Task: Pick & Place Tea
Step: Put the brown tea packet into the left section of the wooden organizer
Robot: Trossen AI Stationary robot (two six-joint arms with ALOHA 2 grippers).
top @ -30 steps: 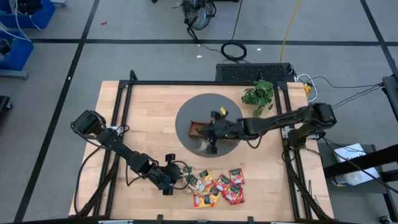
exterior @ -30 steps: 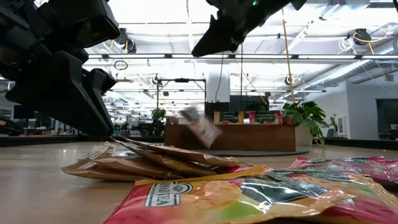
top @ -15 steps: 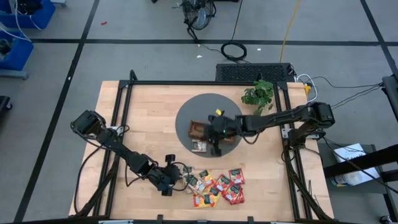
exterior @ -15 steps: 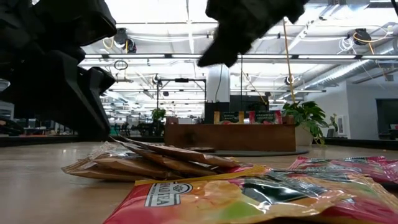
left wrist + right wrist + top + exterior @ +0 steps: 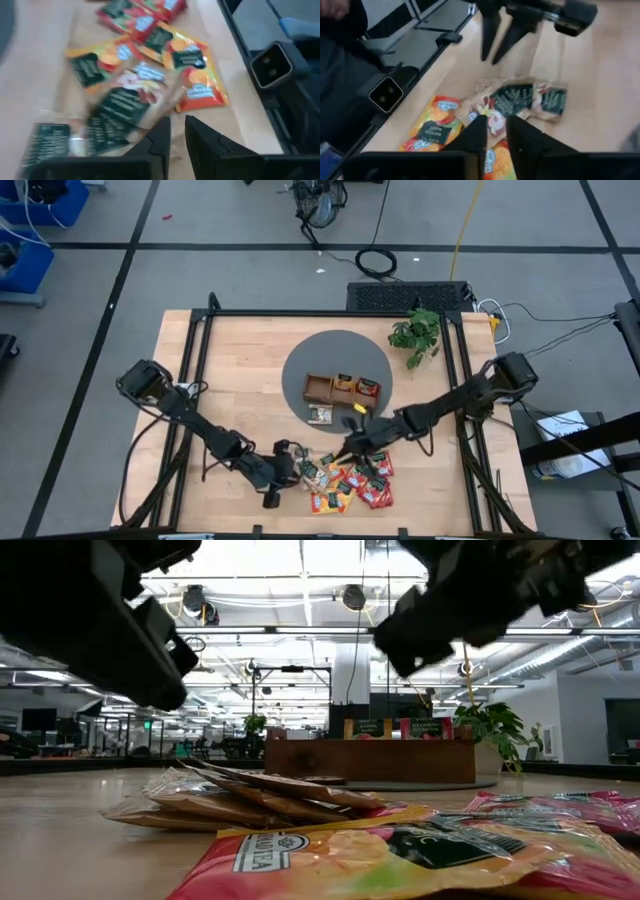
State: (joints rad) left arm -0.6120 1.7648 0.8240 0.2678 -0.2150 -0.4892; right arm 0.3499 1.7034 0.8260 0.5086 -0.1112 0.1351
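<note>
The tea is a pile of small flat sachets (image 5: 350,482), red, orange and green, lying on the wooden table near its near edge. One more sachet (image 5: 320,415) lies on the grey mat beside the wooden tray (image 5: 322,387), and two of the tray's compartments hold sachets. My left gripper (image 5: 296,470) hangs at the pile's left edge, its fingers (image 5: 160,142) a narrow gap apart with nothing between them. My right gripper (image 5: 350,450) hovers just above the pile's far side, fingers (image 5: 522,135) slightly apart and empty. It faces the left gripper (image 5: 496,50).
A round grey mat (image 5: 300,370) lies under the tray at the table's middle. A green leafy plant (image 5: 417,335) stands at the far right. Black frame rails (image 5: 190,380) run along the table's sides. Bare wood lies left of the pile.
A sachet has dropped from my right gripper in front of the tray and now lies on the mat. My right gripper has swung from above the tray toward the near edge and down to the pile. My left gripper has tipped up a little beside the pile.
</note>
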